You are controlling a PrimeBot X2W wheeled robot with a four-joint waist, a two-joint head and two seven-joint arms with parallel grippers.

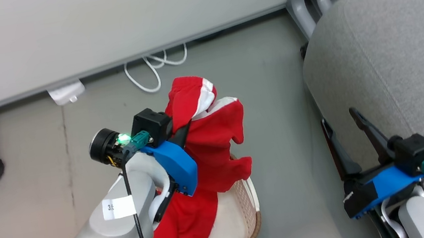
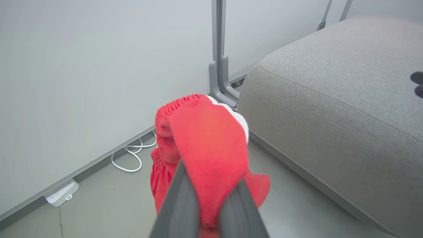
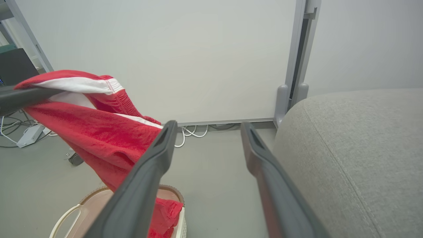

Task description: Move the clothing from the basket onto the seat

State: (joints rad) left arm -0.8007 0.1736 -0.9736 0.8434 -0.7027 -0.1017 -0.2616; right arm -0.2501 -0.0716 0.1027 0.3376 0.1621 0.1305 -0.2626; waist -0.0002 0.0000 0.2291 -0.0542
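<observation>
Grey floor (image 1: 37, 197) runs between partition (image 1: 94, 22) and seat (image 1: 406, 54).

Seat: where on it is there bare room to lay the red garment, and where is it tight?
The seat top is bare from its rounded edge by the partition legs back to the right gripper, which stands open at its near edge. The floor strip between basket and seat is free. Crowded: over the basket, where the left gripper holds the clothing.
</observation>
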